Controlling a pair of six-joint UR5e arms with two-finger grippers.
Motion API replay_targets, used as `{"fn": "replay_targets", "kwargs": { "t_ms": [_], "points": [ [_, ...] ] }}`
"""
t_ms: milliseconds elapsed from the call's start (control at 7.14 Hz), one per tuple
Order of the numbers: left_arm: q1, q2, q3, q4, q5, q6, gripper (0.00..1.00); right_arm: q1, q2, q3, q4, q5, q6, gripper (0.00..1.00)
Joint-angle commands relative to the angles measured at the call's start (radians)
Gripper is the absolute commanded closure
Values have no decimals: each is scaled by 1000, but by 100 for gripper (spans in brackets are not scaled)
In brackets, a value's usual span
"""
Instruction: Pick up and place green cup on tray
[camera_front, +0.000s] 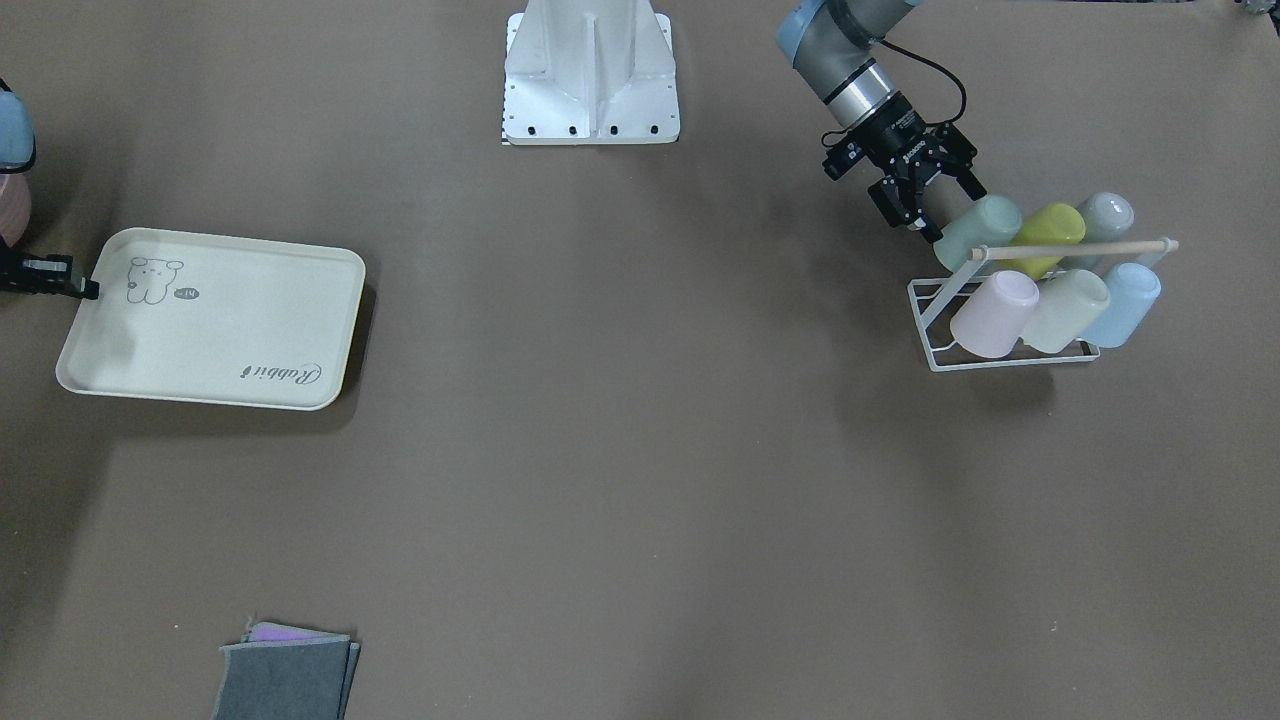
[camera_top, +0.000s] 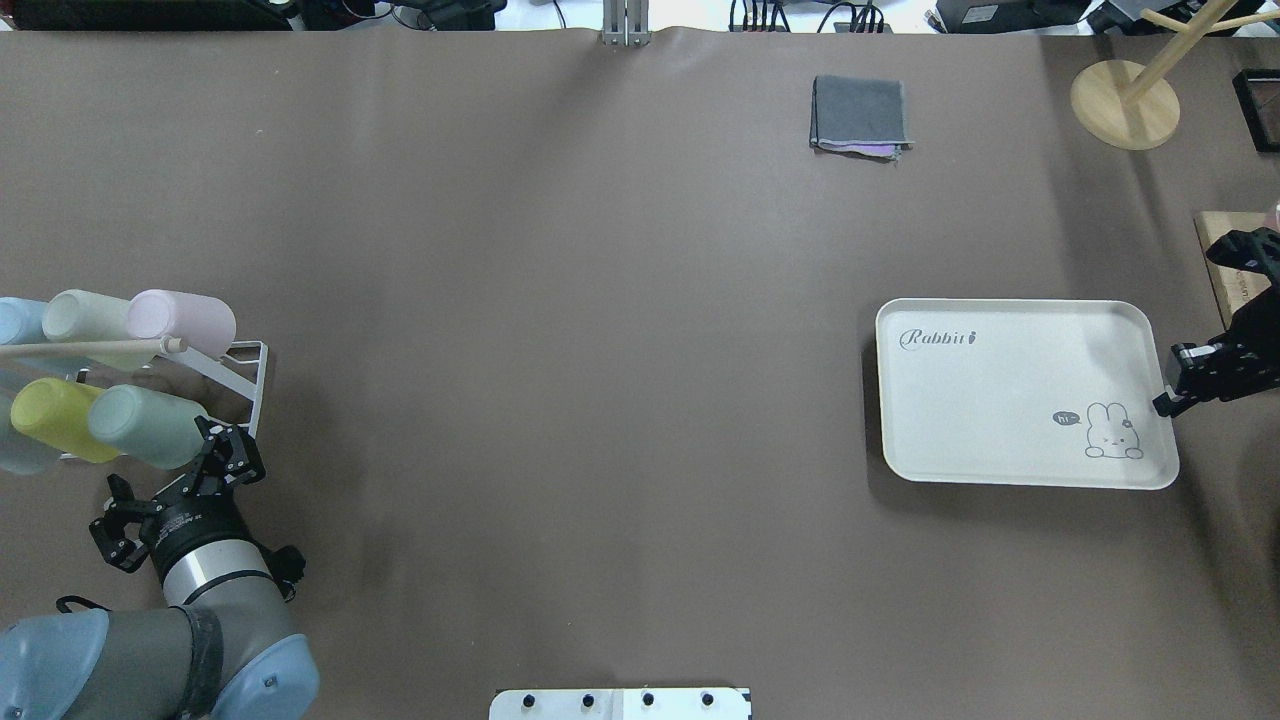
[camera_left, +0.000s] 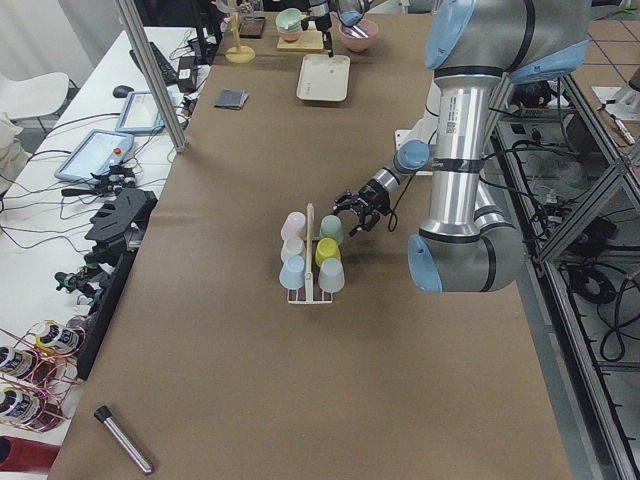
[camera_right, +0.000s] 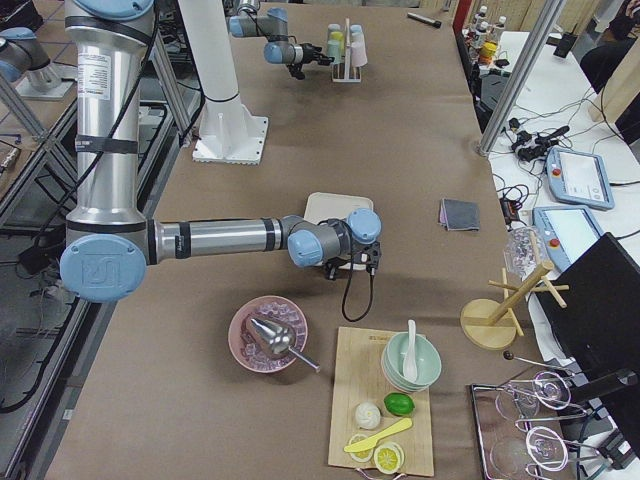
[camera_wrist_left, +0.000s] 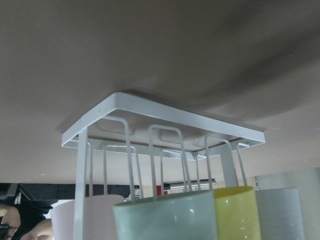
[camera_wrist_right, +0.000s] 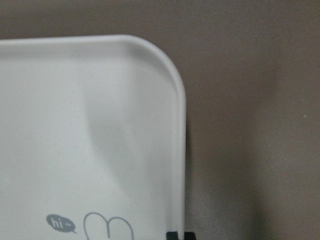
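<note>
The green cup (camera_front: 978, 232) lies tilted on a white wire rack (camera_front: 935, 352), its closed end up; it also shows in the overhead view (camera_top: 145, 425) and at the bottom of the left wrist view (camera_wrist_left: 165, 217). My left gripper (camera_front: 952, 212) is open, its fingers on either side of the cup, at or just short of it. The cream tray (camera_front: 215, 320) with the word "Rabbit" lies flat on the right side of the table (camera_top: 1020, 390). My right gripper (camera_top: 1165, 402) is shut on the tray's rim (camera_wrist_right: 179, 150) at the bear-drawing end.
The rack also holds a yellow-green cup (camera_front: 1050, 235), a grey one (camera_front: 1105, 218), and pink (camera_front: 995, 313), cream (camera_front: 1065, 310) and blue (camera_front: 1120, 303) cups under a wooden rod (camera_front: 1075, 247). A folded grey cloth (camera_top: 860, 115) and a wooden stand (camera_top: 1125, 100) lie at the far edge.
</note>
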Motion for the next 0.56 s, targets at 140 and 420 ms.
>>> {"fn": "replay_targets", "kwargs": {
  "t_ms": [140,420],
  "points": [
    [6,-3,52,-5,14,-5,2,9,10,22,46,55,34,100],
    [6,-3,52,-2,23,-3,2,3,76,46,49,52,132,100]
  ]
}}
